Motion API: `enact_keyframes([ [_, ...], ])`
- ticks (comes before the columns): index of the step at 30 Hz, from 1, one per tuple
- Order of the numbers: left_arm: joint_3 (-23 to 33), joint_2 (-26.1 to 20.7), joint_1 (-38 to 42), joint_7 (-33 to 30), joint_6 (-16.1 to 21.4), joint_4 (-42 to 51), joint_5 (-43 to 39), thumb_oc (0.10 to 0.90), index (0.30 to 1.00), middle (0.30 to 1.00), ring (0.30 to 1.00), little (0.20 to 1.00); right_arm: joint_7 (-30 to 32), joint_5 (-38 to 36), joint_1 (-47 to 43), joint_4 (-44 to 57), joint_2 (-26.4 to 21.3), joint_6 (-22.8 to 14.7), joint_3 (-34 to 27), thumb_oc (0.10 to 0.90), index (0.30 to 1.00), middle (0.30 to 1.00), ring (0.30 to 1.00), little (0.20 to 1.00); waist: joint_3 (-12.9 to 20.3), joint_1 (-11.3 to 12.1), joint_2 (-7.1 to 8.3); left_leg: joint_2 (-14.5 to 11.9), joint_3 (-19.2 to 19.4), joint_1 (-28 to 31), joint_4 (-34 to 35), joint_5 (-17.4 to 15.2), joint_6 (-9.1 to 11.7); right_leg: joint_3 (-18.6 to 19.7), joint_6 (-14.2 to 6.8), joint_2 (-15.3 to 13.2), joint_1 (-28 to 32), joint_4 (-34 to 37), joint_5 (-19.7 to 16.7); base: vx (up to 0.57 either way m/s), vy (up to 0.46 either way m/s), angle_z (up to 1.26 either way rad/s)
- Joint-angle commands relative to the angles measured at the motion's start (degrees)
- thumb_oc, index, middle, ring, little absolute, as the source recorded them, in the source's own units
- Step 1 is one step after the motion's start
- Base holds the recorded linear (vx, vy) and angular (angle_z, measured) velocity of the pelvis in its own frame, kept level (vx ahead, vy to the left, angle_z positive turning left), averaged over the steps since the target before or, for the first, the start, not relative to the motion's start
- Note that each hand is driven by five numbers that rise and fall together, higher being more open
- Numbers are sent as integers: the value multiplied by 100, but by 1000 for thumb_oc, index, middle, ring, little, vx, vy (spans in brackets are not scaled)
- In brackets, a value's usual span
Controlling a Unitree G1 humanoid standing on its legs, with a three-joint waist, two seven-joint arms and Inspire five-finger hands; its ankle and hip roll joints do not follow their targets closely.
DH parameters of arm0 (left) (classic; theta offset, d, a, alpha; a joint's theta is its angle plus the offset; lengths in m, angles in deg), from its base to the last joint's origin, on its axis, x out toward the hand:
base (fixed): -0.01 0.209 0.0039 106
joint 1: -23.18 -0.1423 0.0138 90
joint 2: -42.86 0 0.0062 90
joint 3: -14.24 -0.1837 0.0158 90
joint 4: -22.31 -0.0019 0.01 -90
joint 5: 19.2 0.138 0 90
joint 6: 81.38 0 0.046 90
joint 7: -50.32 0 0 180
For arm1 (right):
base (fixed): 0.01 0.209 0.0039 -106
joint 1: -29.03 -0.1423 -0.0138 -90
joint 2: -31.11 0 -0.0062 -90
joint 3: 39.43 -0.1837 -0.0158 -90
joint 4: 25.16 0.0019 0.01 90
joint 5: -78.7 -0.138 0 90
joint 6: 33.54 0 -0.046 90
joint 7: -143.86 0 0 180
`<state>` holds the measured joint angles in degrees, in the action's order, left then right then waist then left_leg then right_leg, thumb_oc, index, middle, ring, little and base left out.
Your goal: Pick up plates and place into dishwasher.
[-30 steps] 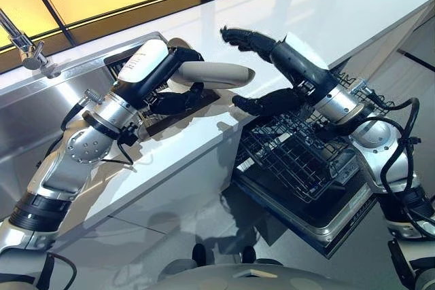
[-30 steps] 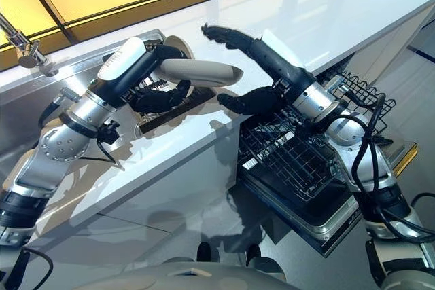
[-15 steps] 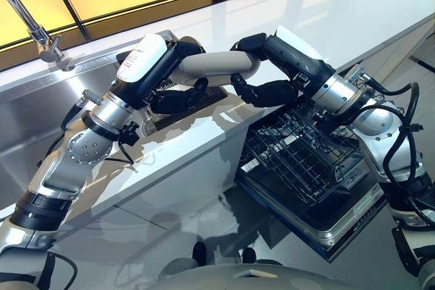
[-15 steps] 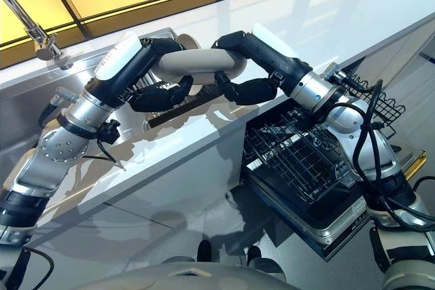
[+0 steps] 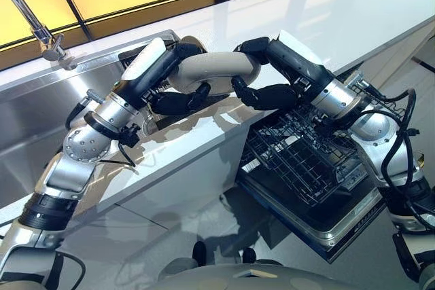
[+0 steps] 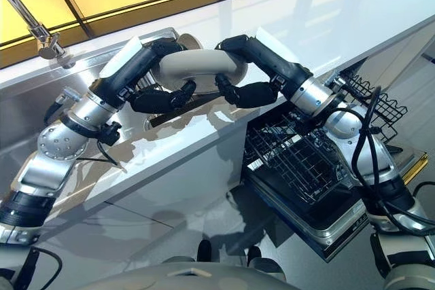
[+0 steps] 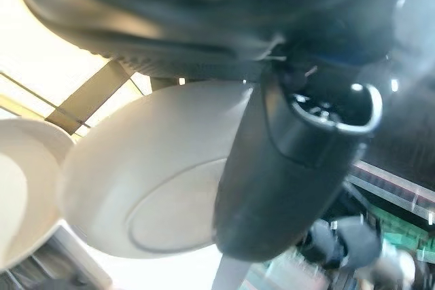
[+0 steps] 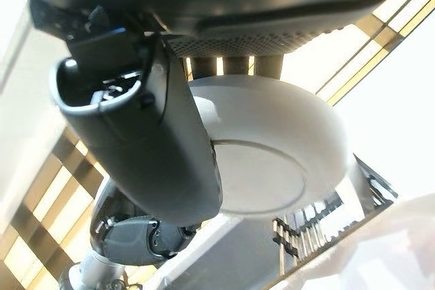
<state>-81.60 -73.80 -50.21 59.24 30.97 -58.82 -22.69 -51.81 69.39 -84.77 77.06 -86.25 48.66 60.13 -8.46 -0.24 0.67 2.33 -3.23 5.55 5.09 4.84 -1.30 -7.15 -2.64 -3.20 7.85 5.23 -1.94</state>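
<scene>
2 hands point(image 5: 178, 100) point(image 5: 262, 93) grip 1 plate point(image 5: 207, 73).

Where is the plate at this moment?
The plate is held in the air between the left hand and the right hand, both gripping it above the white counter, just beside the sink.

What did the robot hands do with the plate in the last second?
The right robot hand came in from open air and closed on the plate, so both hands now hold it. The left robot hand kept its grip above the counter. The dishwasher rack stayed pulled out.
</scene>
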Motion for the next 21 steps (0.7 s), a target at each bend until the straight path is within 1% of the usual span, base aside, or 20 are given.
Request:
enact_keyframes([
  [1, 516, -61, 228, -1153, 144, -113, -138, 800, 900, 900, 900, 900, 1826, 192, -88, -338, -24, -466, -1222, 100, 300, 300, 300, 200, 475, -23, -104, 230, 324, 232, -9, -772, -64, -54, 5, 550, -117, -520, 644, 25, -20, 3],
  [3, 707, -175, 67, -1362, 89, -223, 63, 800, 900, 900, 900, 900, 2321, 311, 112, -503, -75, -504, -1531, 100, 300, 300, 300, 200, 472, -31, -109, 224, 335, 240, -9, -779, -76, -45, 6, 554, -120, -545, 663, 0, 0, 0],
  [4, 933, -282, -98, -1557, 9, -282, 146, 800, 900, 900, 900, 900, 2791, 316, 345, -632, -106, -506, -1866, 100, 300, 300, 300, 200, 460, -45, -113, 221, 344, 249, -9, -786, -92, -32, 9, 558, -121, -559, 676, 65, -20, 1],
  [5, 1148, -333, -247, -1610, -43, -394, 248, 800, 900, 900, 900, 900, 3186, 385, 576, -772, -93, -546, -2190, 100, 300, 300, 300, 200, 463, -61, -121, 220, 350, 287, -9, -842, -96, -19, 4, 559, -93, -561, 729, 66, -21, 2],
  [7, 1395, -425, -440, -1728, -75, -497, 140, 800, 900, 900, 900, 900, 3780, 487, 865, -1003, -111, -502, -2623, 100, 300, 300, 300, 200, 441, -77, -136, 228, 367, 316, -10, -866, -117, 3, 3, 562, -84, -569, 747, 31, -8, 2],
  [9, 1599, -435, -614, -1824, -110, -616, 155, 800, 900, 900, 900, 900, 4281, 558, 1127, -1298, -102, -346, -2955, 100, 300, 300, 300, 200, 415, -84, -160, 233, 388, 349, -18, -887, -129, 11, -3, 561, -74, -584, 760, 0, 0, 0],
  [13, 1841, -393, -810, -1947, -193, -741, -31, 800, 900, 900, 900, 900, 4615, 503, 1469, -1853, -56, -71, -3274, 100, 300, 300, 300, 200, 366, -117, -194, 225, 403, 406, -20, -914, -135, 18, -13, 556, -55, -615, 790, 40, -26, -4],
  [17, 1942, -264, -911, -1956, -256, -806, -74, 800, 900, 900, 900, 900, 4487, 507, 1680, -2220, 144, 55, -3261, 100, 300, 300, 300, 200, 314, -142, -229, 211, 404, 432, -20, -909, -136, -10, -9, 541, -65, -687, 822, 62, -51, -7],
  [21, 1878, -281, -850, -1965, -295, -967, 20, 800, 900, 900, 900, 900, 4328, 689, 1658, -2719, 148, 85, -3035, 100, 300, 300, 300, 200, 231, -137, -281, 176, 423, 456, -23, -916, -122, -130, -7, 486, -108, -865, 913, 84, -79, -9],
])
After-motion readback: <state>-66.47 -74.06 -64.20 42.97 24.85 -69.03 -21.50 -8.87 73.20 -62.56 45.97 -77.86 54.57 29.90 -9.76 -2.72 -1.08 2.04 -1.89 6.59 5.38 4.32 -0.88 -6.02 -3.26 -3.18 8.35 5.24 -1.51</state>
